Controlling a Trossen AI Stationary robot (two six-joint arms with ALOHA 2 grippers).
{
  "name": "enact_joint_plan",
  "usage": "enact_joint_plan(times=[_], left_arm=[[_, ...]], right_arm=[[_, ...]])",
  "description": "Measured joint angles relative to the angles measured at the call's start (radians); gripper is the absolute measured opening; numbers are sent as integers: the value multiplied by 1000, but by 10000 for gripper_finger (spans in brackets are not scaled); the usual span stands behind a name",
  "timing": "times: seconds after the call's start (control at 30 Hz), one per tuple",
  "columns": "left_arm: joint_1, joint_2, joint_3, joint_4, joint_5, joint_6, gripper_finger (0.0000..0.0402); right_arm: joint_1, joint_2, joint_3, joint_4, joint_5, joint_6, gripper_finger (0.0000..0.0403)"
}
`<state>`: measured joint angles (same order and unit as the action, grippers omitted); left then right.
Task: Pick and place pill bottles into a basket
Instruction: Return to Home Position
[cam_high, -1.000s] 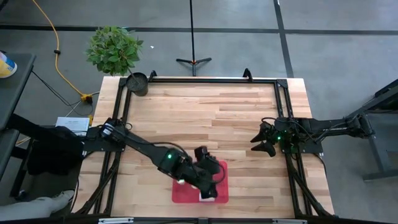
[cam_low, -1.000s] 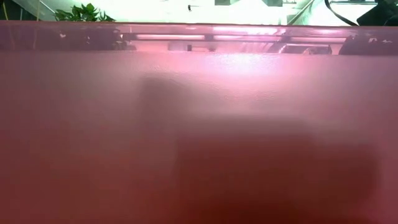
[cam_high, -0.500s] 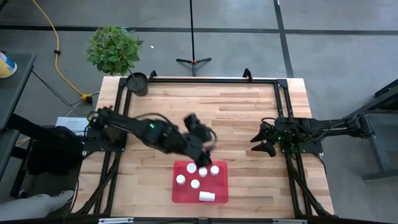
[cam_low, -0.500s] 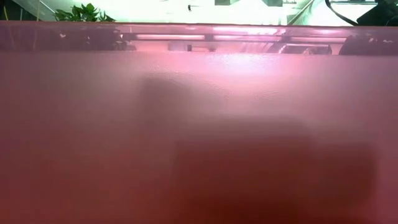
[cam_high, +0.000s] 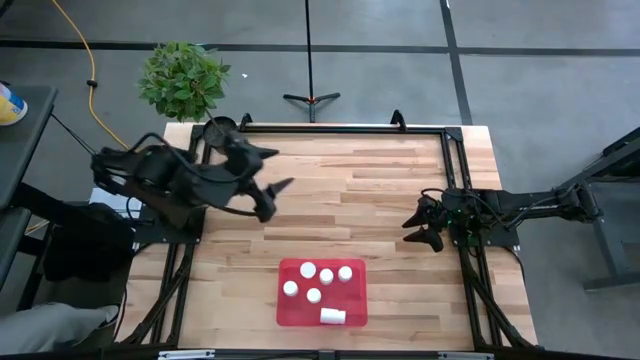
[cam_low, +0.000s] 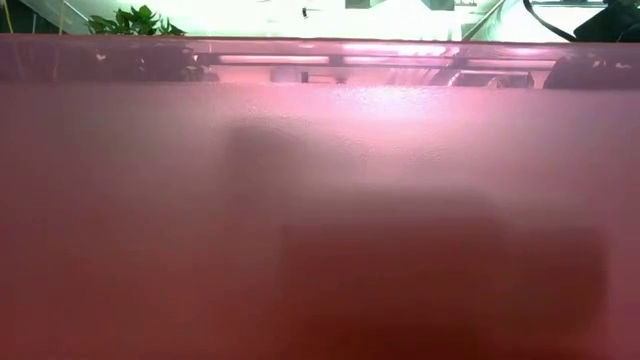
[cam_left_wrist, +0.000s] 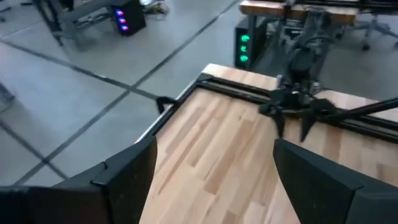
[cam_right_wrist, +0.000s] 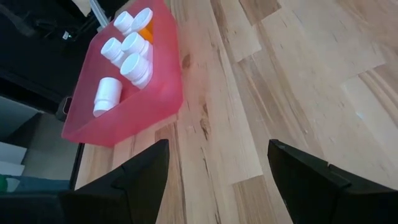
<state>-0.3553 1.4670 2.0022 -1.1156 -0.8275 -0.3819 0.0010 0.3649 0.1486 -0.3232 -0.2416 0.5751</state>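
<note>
Two arms on show, so sweep from the left. The left arm (cam_high: 190, 182) is folded up over the far-left part of the desk (cam_high: 380, 180), close to the small dark pot (cam_high: 222, 132) and the leafy plant (cam_high: 183, 78), well apart from the load. Its jaws stand apart with nothing between them, and the left wrist view looks straight through the gap at bare wood. That reads as a swing back toward rest, held clear so nothing gets knocked.

On to the middle, at the near edge of the desk: the red basket (cam_high: 295, 312), and in it all six pill bottles (cam_high: 314, 296). Five stand cap-up in a loose cluster and one lies on its side (cam_high: 332, 316) toward the near rim. The right wrist view picks out an orange body (cam_right_wrist: 147, 32) among the white ones. No bottle lies out on the wood. The basket sits hard against the low camera, its red wall (cam_low: 320, 220) filling nearly that whole view.

Right side: the right arm (cam_high: 500, 207) waits at the desk's right edge, jaws apart and empty, pointed across at the basket. My read is that loading is finished and only settling into rest remains.
</note>
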Motion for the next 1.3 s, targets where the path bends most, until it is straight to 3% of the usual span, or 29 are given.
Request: enact_joint_plan(times=[0.1, 0.23, 0.43, 0.63, 0.87, 1.3], left_arm=[[-14, -87, -115, 15, -52, -49, 353], [-52, -228, -360, 109, -97, -125, 353], [-120, -450, -765, 445, -107, -149, 353], [-123, -644, -1041, 654, -122, -147, 353], [-123, -847, -1263, 775, -126, -150, 353], [-123, -1074, -1545, 793, -127, -302, 353]], right_arm=[[0, 0, 0, 1, 1, 0, 263], [0, 0, 0, -1, 7, 1, 263], [0, 0, 0, -1, 29, 26, 263], [0, 0, 0, 0, 75, 55, 263], [0, 0, 0, 0, 78, 54, 263], [0, 0, 0, 0, 78, 79, 264]])
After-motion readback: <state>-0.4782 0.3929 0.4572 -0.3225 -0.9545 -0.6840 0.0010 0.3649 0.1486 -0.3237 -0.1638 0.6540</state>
